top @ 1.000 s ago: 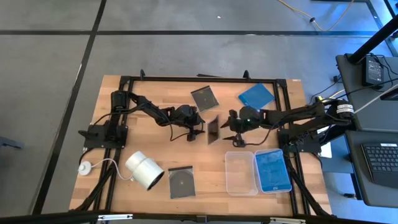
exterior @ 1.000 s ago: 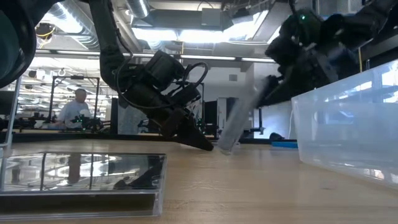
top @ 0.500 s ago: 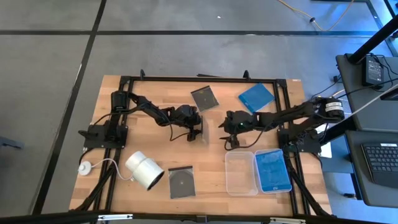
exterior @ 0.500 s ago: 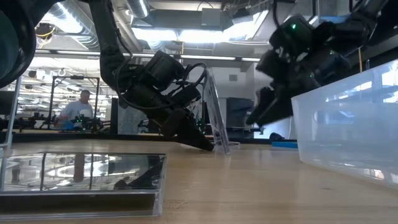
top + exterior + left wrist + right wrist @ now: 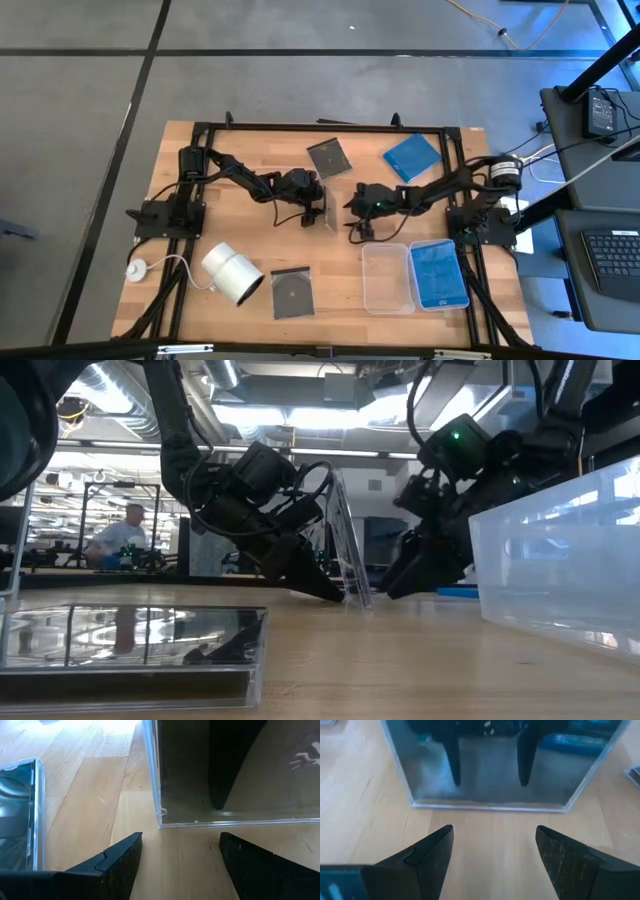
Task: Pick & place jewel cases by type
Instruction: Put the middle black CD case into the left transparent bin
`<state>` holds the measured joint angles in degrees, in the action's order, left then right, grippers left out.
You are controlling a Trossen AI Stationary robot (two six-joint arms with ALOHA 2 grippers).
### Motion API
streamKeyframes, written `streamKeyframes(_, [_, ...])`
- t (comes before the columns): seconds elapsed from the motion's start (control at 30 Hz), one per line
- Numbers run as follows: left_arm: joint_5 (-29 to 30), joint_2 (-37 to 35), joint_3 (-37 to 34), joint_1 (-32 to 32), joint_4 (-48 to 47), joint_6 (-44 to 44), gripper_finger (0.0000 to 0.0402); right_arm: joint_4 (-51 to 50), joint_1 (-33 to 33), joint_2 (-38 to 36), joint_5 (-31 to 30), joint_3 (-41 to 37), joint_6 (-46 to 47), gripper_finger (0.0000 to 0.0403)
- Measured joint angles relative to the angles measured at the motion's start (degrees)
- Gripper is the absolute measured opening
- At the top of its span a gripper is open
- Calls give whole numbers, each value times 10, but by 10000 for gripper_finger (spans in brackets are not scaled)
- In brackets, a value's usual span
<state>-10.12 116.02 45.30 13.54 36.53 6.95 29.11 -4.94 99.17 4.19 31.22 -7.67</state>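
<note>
**Clear case standing on edge between two open grippers**

Left gripper (image 5: 177, 862): fingers (image 5: 117, 857) spread apart, grasping nothing. Its wrist view shows bare wood between the fingertips and the bottom edge of the upright clear case (image 5: 230, 775) just ahead of them, not touching. The right gripper's dark fingers show through the case wall.

Right gripper (image 5: 492, 852): fingers (image 5: 432, 850) likewise spread and empty. Its wrist view shows the same case (image 5: 502, 762) from the opposite face, standing just beyond the fingertips with a strip of table between.

The low view shows what the wrist views do not: the case (image 5: 345, 540) stands nearly vertical on the table (image 5: 400, 650), leaning slightly, with the left gripper (image 5: 320, 588) low at its base on one side and the right gripper (image 5: 400, 582) close on the other. Whether the left fingertips touch the case's foot cannot be told there.

The high view places the case (image 5: 330, 212) as a thin sliver near the table's centre, between left gripper (image 5: 318, 213) and right gripper (image 5: 352, 222).

Other cases, in the high view: a dark case (image 5: 329, 157) and a blue case (image 5: 412, 155) flat toward the far edge; a dark case (image 5: 291, 292) at the near edge beside a white cylinder (image 5: 233, 273); a blue case (image 5: 438, 273) inside the right-hand clear tray (image 5: 462, 290); a second tray (image 5: 386, 303) beside it.
</note>
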Motion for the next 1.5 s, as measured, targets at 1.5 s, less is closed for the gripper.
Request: streamKeyframes(1.5, [-18, -13, -1, 2, 3, -34, 265, -409, 194, -133, -380, 214, 250, 287])
